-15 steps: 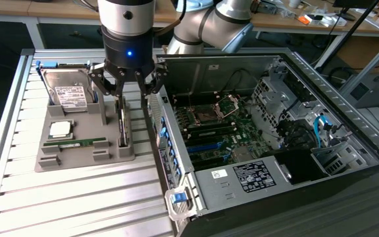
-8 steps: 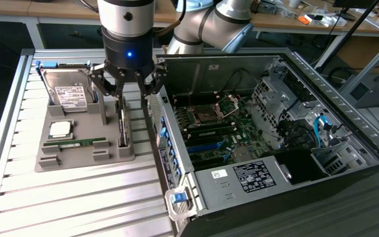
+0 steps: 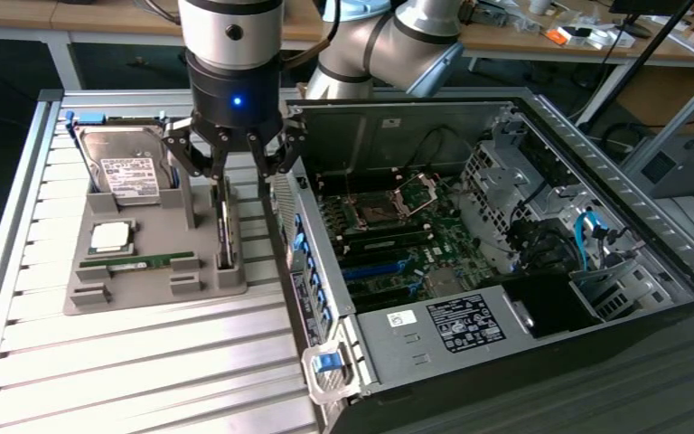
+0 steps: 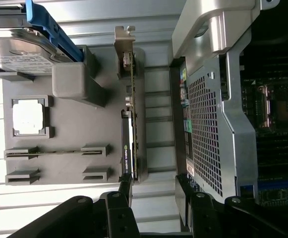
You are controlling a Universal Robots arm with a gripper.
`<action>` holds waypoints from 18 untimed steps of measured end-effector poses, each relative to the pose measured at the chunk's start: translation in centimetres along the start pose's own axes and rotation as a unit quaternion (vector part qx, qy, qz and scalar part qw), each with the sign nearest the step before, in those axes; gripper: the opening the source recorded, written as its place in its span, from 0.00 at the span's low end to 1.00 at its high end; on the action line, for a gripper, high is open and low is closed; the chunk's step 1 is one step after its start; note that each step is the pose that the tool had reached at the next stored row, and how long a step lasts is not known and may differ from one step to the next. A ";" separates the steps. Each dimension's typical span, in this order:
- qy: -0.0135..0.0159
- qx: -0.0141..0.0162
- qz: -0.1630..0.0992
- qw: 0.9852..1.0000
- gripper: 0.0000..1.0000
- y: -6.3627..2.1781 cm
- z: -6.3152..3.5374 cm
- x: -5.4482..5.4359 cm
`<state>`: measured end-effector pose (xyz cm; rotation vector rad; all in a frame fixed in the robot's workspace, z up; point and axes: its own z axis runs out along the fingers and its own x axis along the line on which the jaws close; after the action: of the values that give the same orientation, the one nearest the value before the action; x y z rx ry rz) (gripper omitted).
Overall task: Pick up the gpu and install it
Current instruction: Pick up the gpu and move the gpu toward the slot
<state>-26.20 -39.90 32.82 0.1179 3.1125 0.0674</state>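
Note:
The gpu (image 3: 224, 228) stands on its edge in a slot at the side of the grey holder tray (image 3: 94, 294) nearest the computer case. In the wrist view the gpu (image 4: 129, 139) is a thin edge-on card with a black face, and its silver bracket (image 4: 125, 42) is at the far end. My gripper (image 3: 234, 165) hangs open just above the card with nothing between its fingers. In the wrist view the gripper (image 4: 153, 198) sits at the card's near end. One finger (image 4: 125, 191) lines up with the card and the other lies toward the case.
The tray also holds a silver hard drive (image 3: 124, 167), a processor chip (image 3: 112, 237) and a narrow memory stick (image 3: 142, 262). The open computer case (image 3: 323, 307) with its motherboard (image 3: 396, 235) stands close beside the tray, on the exterior view's right. A slatted metal table lies underneath.

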 end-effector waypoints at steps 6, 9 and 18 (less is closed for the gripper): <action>0.000 0.000 0.000 1.000 0.48 -0.01 0.11 0.0; 0.000 0.000 0.000 1.000 0.48 -0.01 0.18 0.1; 0.000 0.001 0.000 1.000 0.48 0.31 0.48 0.2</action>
<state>-26.36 -39.55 32.35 0.1180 3.1125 0.0628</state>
